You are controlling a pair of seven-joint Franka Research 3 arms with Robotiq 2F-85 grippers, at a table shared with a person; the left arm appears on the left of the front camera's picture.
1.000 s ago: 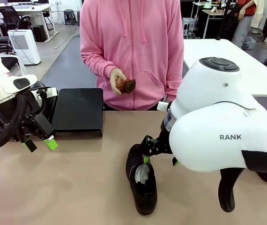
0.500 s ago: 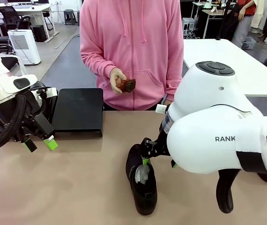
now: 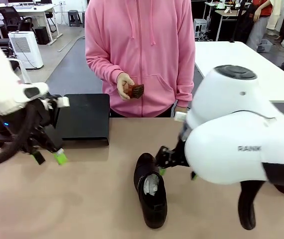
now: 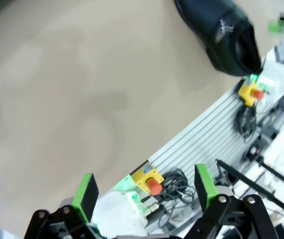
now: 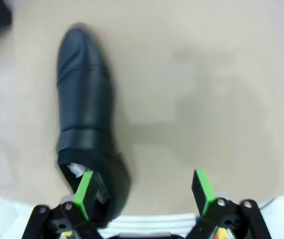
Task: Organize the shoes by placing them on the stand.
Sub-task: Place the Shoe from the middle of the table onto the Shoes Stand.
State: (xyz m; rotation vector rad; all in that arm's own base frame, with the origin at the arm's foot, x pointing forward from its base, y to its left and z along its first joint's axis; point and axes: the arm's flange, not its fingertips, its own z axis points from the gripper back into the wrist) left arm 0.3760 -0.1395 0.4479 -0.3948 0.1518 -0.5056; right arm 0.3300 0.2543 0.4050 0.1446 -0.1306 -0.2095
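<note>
A glossy black shoe (image 3: 151,191) with white paper inside lies on the tan table, toe pointing away from me. My right gripper (image 3: 177,173) hovers open at its heel end. In the right wrist view the shoe (image 5: 84,124) lies left of centre; my right gripper (image 5: 143,190) has one green pad over the shoe's heel opening and the other over bare table. Another black shoe (image 3: 246,205) shows partly under my right arm. The matte-black stand (image 3: 83,117) sits at the far left. My left gripper (image 3: 50,158) hangs open in front of it, holding nothing. The left wrist view has a shoe (image 4: 221,32) far beyond my left gripper (image 4: 146,189).
A person in a pink hoodie stands at the far edge, holding a small brown brush (image 3: 136,90) in one hand. In the left wrist view, yellow stop buttons (image 4: 149,180) and cables sit along the table's near rail. Bare tabletop lies between the stand and the shoe.
My left arm has swung slightly right and lower. My right arm has shifted a little to the right, its gripper still at the shoe's heel. The shoe and the person have not moved.
</note>
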